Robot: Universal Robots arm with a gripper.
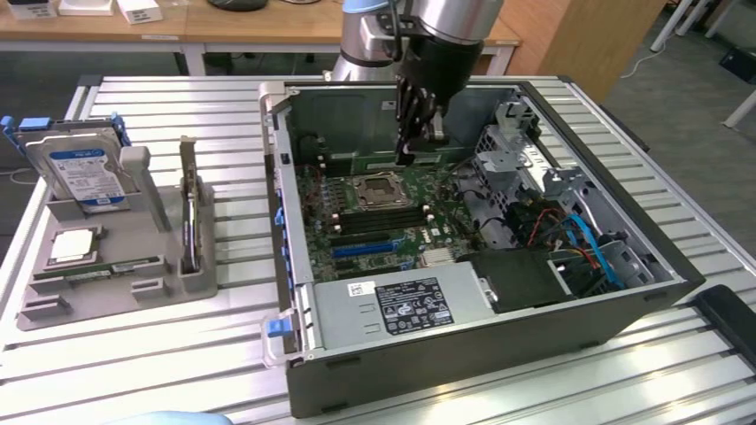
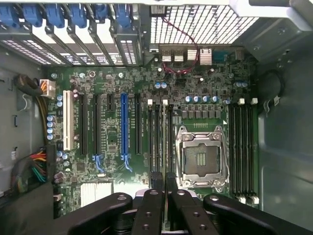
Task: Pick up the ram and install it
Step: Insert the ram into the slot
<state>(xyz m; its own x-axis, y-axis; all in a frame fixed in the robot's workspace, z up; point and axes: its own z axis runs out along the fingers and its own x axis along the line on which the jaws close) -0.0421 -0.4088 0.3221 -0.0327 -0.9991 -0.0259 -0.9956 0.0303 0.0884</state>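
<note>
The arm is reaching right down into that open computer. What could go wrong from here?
1. The gripper hangs over the motherboard, right beside the open processor socket. A small sideways drift could strike the socket's exposed contacts.
2. The memory slots are narrow and packed side by side, so a slight tilt or offset on the way down could probably jam against a slot edge or meet the wrong slot.

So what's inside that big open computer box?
Inside the computer case you can see a green motherboard with an empty processor socket, long slots, cables and a power supply. The gripper hangs over it, hiding the board right beneath its fingers.
</note>
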